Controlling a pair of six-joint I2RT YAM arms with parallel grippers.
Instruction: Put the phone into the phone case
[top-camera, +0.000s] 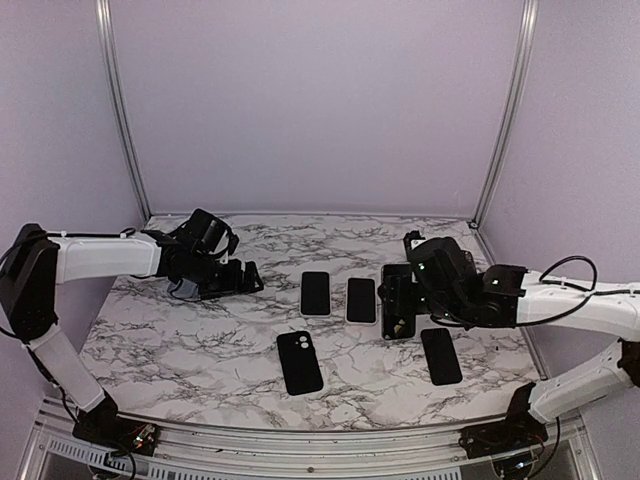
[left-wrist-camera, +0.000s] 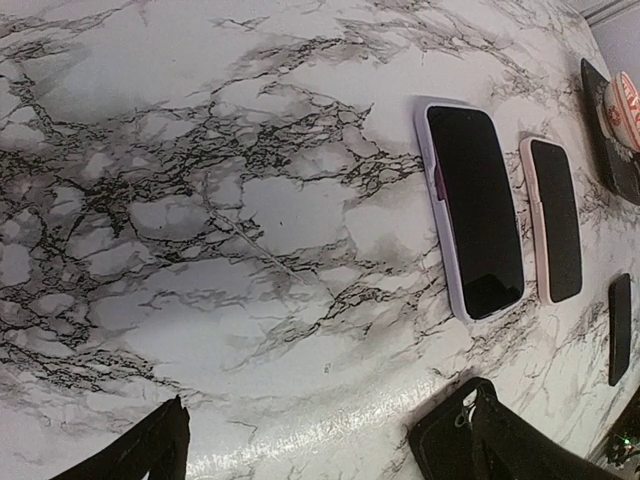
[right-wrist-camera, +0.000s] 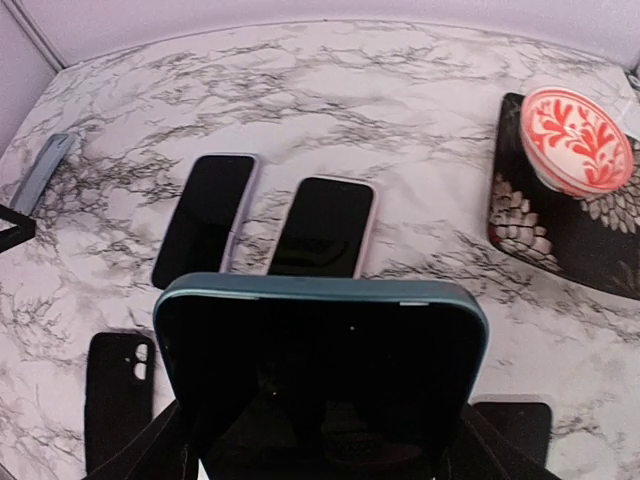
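My right gripper (right-wrist-camera: 320, 460) is shut on a phone (right-wrist-camera: 320, 370) with a dark screen and a teal edge, and holds it tilted above the table. In the top view the gripper (top-camera: 408, 298) and the phone (top-camera: 397, 310) are right of centre. An empty black phone case (top-camera: 300, 362) with a camera cutout lies at the front centre; it also shows in the right wrist view (right-wrist-camera: 118, 395). My left gripper (top-camera: 240, 278) is open and empty over bare marble at the left; its fingers (left-wrist-camera: 150, 450) stand wide apart.
A lavender-cased phone (top-camera: 315, 292) and a pink-cased phone (top-camera: 361, 299) lie side by side mid-table. A black floral tray (right-wrist-camera: 560, 230) with a red-and-white bowl lies beyond my right gripper. A black phone (top-camera: 441, 355) lies at the front right.
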